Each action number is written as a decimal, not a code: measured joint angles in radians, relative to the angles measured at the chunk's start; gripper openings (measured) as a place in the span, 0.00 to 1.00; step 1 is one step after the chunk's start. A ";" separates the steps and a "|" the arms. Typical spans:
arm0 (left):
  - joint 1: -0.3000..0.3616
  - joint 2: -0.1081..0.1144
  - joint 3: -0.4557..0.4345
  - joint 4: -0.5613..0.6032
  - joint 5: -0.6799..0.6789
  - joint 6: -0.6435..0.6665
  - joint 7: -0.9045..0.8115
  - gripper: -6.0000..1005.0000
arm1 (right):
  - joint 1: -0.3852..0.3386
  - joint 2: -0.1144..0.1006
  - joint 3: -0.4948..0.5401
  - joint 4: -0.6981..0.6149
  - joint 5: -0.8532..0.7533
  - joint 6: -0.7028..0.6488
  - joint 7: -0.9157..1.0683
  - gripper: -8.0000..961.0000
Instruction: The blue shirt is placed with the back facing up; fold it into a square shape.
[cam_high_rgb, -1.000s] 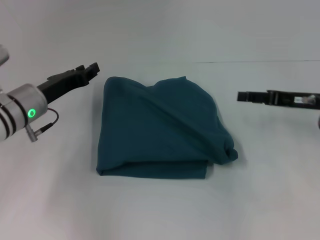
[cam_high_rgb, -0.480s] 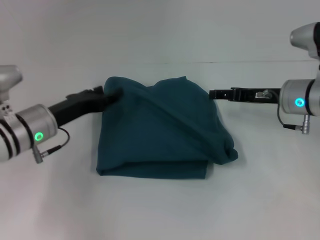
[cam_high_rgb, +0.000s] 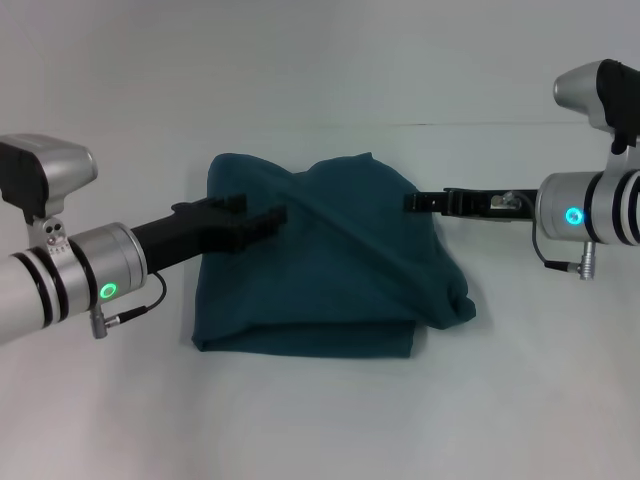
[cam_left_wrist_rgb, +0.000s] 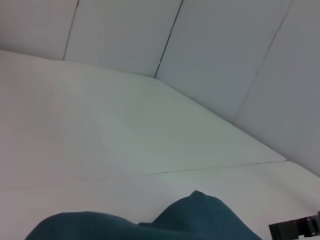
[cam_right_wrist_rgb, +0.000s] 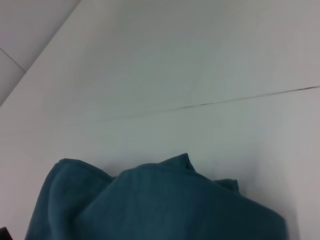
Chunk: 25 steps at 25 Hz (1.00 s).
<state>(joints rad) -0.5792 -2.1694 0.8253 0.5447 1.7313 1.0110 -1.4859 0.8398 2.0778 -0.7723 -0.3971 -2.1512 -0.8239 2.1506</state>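
The blue shirt (cam_high_rgb: 320, 275) lies on the white table, folded into a rough square with a bulging diagonal ridge and a lumpy right corner. My left gripper (cam_high_rgb: 262, 208) reaches in from the left and hovers over the shirt's far left part, fingers apart and holding nothing. My right gripper (cam_high_rgb: 410, 203) reaches in from the right, its thin black tip at the shirt's far right edge. The shirt's far edge shows in the left wrist view (cam_left_wrist_rgb: 150, 225) and the right wrist view (cam_right_wrist_rgb: 160, 205). The right gripper shows at the corner of the left wrist view (cam_left_wrist_rgb: 295, 229).
The white table (cam_high_rgb: 320, 420) surrounds the shirt on all sides. A thin seam line (cam_high_rgb: 520, 123) runs across the table behind the shirt. White wall panels (cam_left_wrist_rgb: 200, 45) stand beyond it.
My left gripper has moved right, from the shirt's far left corner to over its far left part. My right gripper has moved slightly left to the shirt's edge. The shirt keeps its shape.
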 joint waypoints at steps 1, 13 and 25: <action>0.002 0.000 0.000 0.000 0.000 0.005 0.005 0.71 | 0.000 0.002 0.000 0.001 0.001 0.001 0.000 0.76; 0.004 -0.001 0.015 -0.007 0.077 0.016 0.020 0.71 | 0.023 0.017 -0.001 0.049 0.015 0.034 -0.008 0.72; 0.002 -0.001 0.039 -0.019 0.082 -0.002 0.035 0.71 | 0.050 0.018 -0.002 0.064 0.020 0.077 -0.011 0.39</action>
<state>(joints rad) -0.5769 -2.1706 0.8646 0.5258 1.8130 1.0087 -1.4508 0.8894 2.0962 -0.7741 -0.3333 -2.1309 -0.7468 2.1395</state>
